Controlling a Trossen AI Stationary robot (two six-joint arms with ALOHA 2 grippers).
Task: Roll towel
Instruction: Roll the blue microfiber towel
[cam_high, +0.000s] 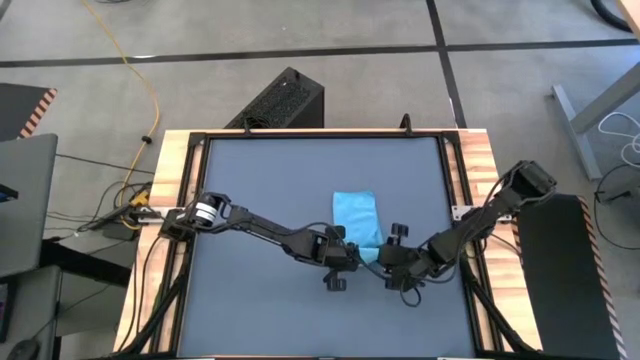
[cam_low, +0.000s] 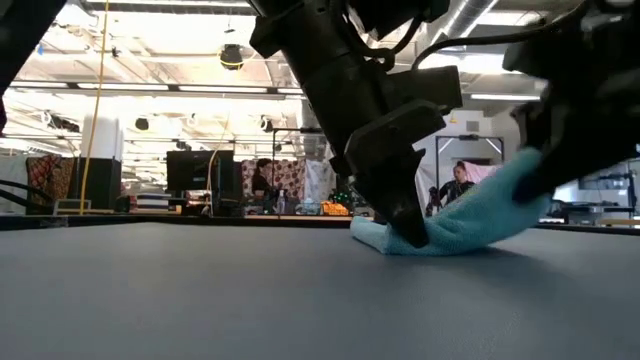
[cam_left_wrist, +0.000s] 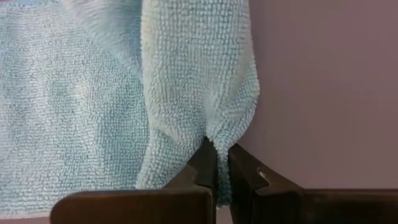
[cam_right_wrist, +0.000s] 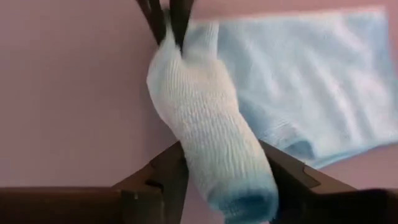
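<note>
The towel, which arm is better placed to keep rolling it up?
Probably the right: the right gripper is part open around the rolled end of the towel, while the left gripper only pinches its near edge.

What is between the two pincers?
A rolled end of the towel stretches between them. The left pincer pinches one end and the right pincer grips the other, as the right wrist view shows best.

Table (cam_high: 260, 180): was dark grey, with a wood rim.
Black box (cam_high: 280, 100): sat on the floor behind it.
Yellow cable (cam_high: 140, 75): lay on the floor.
</note>
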